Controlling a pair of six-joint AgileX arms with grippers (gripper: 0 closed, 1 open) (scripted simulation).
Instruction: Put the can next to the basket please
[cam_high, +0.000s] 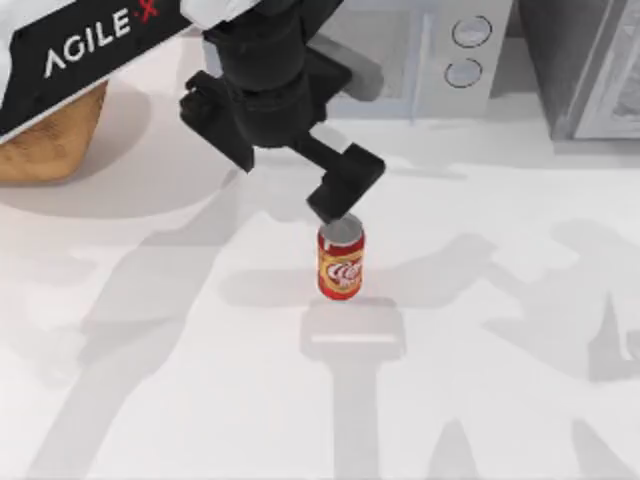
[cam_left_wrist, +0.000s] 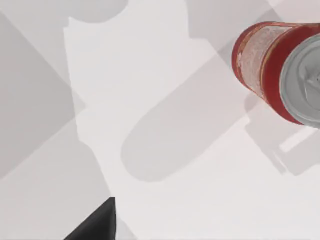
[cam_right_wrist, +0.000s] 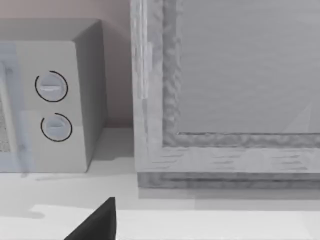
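The left gripper (cam_high: 340, 195) is seen in the top view just above and behind the can (cam_high: 341, 261); whether its fingers are spread or closed cannot be told, and nothing is seen held. "AGILE X" is printed in white on the arm's black link. The can stands upright on the white table (cam_high: 150, 400), near the middle, its red and orange label marked with a white swirl logo whose lettering cannot be read. The basket (cam_high: 50, 140) sits well apart at the table's left edge. A microwave (cam_right_wrist: 55, 105) with two round dials is faced by the right wrist camera.
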